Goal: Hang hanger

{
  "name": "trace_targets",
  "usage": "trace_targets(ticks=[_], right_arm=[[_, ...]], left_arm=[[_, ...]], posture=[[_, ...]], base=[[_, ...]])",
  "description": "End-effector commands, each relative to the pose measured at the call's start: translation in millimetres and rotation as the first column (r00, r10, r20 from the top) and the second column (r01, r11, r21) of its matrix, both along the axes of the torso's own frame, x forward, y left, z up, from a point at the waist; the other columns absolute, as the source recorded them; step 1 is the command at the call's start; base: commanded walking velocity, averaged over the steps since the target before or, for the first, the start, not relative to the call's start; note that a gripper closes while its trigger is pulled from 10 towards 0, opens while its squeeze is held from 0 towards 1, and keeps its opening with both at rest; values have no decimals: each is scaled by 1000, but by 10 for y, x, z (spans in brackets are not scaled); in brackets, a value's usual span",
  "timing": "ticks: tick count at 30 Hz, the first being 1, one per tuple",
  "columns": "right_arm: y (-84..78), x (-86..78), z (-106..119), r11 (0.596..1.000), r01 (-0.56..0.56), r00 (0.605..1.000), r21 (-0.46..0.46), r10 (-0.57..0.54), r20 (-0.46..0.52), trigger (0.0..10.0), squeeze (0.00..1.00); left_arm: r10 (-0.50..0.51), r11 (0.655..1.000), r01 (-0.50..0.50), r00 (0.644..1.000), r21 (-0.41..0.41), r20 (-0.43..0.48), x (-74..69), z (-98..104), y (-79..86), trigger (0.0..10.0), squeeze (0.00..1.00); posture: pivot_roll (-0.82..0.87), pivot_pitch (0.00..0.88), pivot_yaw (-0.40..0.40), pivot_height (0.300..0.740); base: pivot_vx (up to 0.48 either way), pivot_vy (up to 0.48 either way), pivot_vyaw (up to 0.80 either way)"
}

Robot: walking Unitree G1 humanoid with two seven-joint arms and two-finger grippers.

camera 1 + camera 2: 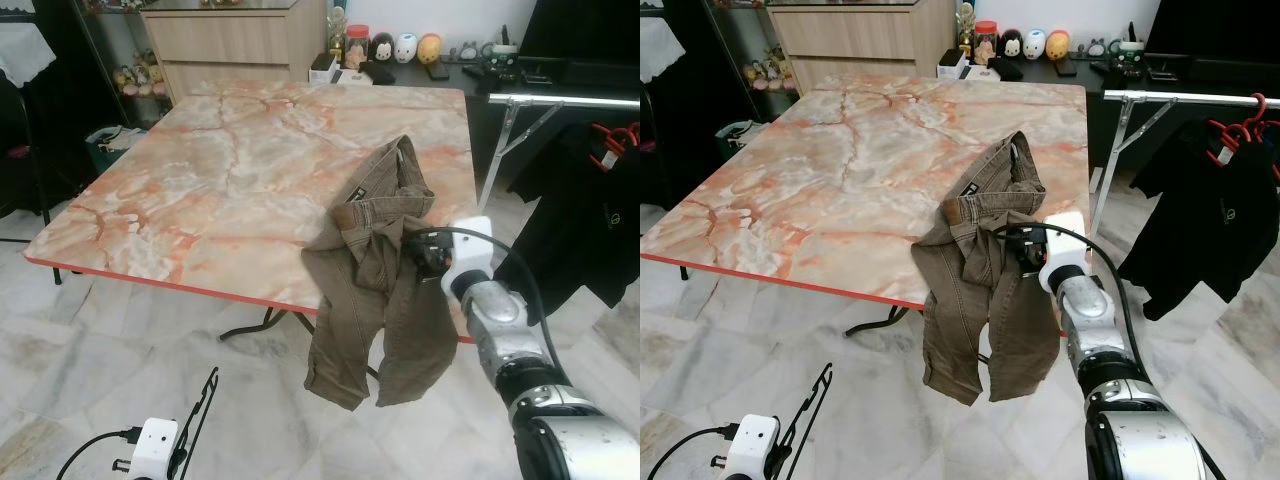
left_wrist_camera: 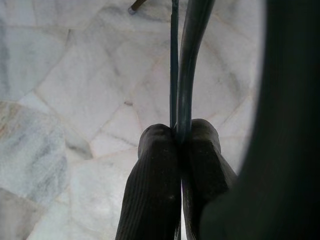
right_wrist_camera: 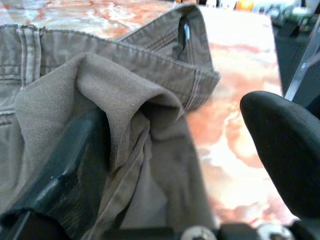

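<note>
Currently early: left end effector [image 2: 179, 150] is hanging low over the floor, clamped on a black hanger [image 1: 200, 405], right end effector [image 1: 1015, 250], fingers apart, is reaching into trousers [image 1: 375, 290] draping off the counter [image 1: 200, 180]; rail [image 1: 1185, 98] is awaiting both.

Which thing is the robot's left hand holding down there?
Look below the near edge of the marble table, low over the pale floor. There the left hand pinches a black hanger, thin bare wire, unlike the brown trousers draped off the table.
</note>
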State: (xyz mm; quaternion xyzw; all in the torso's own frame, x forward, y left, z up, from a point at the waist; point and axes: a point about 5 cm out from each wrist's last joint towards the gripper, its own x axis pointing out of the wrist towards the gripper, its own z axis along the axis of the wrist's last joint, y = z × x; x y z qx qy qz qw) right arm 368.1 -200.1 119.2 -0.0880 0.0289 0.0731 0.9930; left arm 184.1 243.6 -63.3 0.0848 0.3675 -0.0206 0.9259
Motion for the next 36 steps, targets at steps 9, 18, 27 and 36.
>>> trace_targets(ticks=[9, 18, 27, 36], right_arm=[[-248, -111, 192, 998, 33, 989, -51, -26, 143, 10000, 0], [-36, -436, -241, 1000, -9, 1000, 27, 9, 16, 10000, 0], [111, -585, -469, 997, -73, 993, 16, 74, -87, 10000, 0], [118, -535, -189, 997, -60, 996, 45, 57, 71, 10000, 0]], left_arm=[[-6, 1000, 7, 999, 20, -38, -87, -32, 56, 10000, 0], [-26, 1000, 26, 999, 14, -40, -84, -50, -11, 10000, 0], [-27, 999, 28, 999, 18, -31, -55, -23, 26, 10000, 0], [-27, 999, 28, 999, 20, -33, -65, -25, 34, 10000, 0]], posture=[[117, 14, 59, 740], [113, 4, 61, 740], [115, 0, 58, 740], [115, 0, 59, 740]], base=[[0, 0, 0], [0, 0, 0], [0, 0, 0], [0, 0, 0]])
